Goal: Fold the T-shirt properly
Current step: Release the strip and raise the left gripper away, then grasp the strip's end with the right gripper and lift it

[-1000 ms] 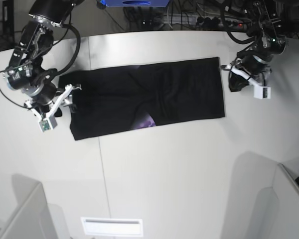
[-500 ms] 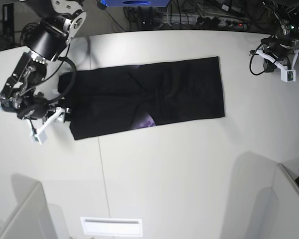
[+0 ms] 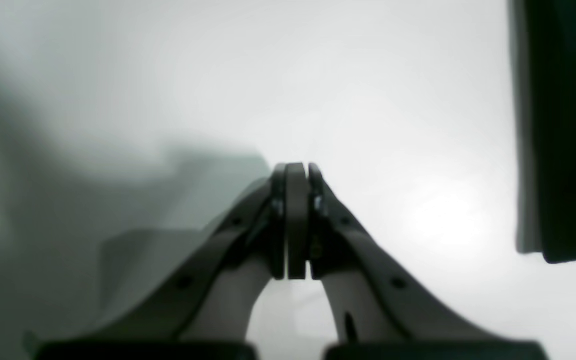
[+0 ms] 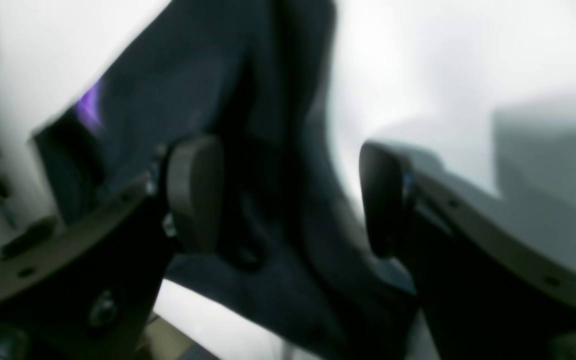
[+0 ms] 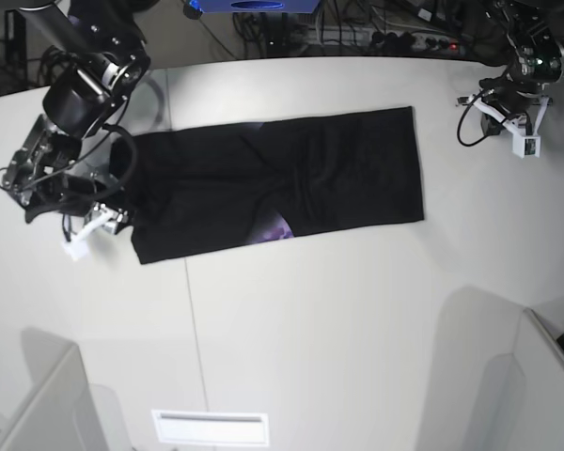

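Observation:
The black T-shirt (image 5: 273,193) lies on the white table (image 5: 310,329) as a long folded strip, with a bit of purple print (image 5: 274,230) showing at its front edge. My right gripper (image 5: 113,214) is at the shirt's left end. In the right wrist view it (image 4: 288,197) is open, with the black cloth (image 4: 268,125) seen between the spread fingers and a purple fleck (image 4: 90,107) further off. My left gripper (image 5: 489,115) is off the shirt's right end, apart from it. In the left wrist view it (image 3: 295,172) is shut and empty, and the shirt's edge (image 3: 563,125) is at the right.
Cables and a power strip (image 5: 395,38) run along the table's back edge, beside a blue object (image 5: 254,5). Grey partitions stand at the front left (image 5: 38,404) and front right (image 5: 536,385). A white label (image 5: 211,427) lies at the front edge.
My left gripper has pulled away from the shirt's right end toward the back right. My right gripper has turned and come down by the shirt's left end. The shirt has not moved.

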`<state>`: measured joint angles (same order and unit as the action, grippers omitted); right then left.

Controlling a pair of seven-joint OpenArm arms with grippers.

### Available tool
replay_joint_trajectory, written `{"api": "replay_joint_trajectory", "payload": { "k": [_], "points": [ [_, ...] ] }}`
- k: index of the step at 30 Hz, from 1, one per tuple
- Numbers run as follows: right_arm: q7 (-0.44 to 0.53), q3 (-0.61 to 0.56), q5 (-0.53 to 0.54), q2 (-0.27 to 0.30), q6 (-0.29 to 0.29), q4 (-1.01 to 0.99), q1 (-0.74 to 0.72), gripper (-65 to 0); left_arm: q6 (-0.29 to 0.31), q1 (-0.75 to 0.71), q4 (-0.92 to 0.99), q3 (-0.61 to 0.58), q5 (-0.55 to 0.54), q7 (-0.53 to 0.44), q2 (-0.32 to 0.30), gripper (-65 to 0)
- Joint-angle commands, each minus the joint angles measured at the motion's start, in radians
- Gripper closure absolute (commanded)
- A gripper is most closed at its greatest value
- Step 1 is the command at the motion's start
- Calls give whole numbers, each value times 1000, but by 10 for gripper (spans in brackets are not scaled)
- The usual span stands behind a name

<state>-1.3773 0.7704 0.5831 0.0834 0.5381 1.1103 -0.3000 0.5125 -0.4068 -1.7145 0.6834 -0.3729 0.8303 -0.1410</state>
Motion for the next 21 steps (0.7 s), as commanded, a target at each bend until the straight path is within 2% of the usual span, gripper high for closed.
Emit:
{"api": "replay_joint_trajectory", "payload": {
  "k": [1,4,6,13,17,19,21],
  "points": [
    [-19,-2,25,6,-6,7,9,-392,5,-2,-9,-29,18,-59,-4,0],
    [-19,-4,71,17,-9,9,40,-390,5,-8,20,-109,122,-171,27,0],
    [-19,-6,71,22,-9,4,54,-390,5,-8,43,-144,163,-202,45,0],
    [-19,-107,71,22,-9,1,81,-390,5,4,70,-247,170,-205,62,0],
    [-12,-122,71,22,-9,0,91,-383,4,39,90,-251,177,-203,76,0],
    [-6,-122,71,28,-9,0,97,-318,-5,69,100,-256,177,-200,77,0],
    [-6,-122,71,32,-9,0,98,-206,-48,95,118,-261,177,-200,79,0]
  ]
}}
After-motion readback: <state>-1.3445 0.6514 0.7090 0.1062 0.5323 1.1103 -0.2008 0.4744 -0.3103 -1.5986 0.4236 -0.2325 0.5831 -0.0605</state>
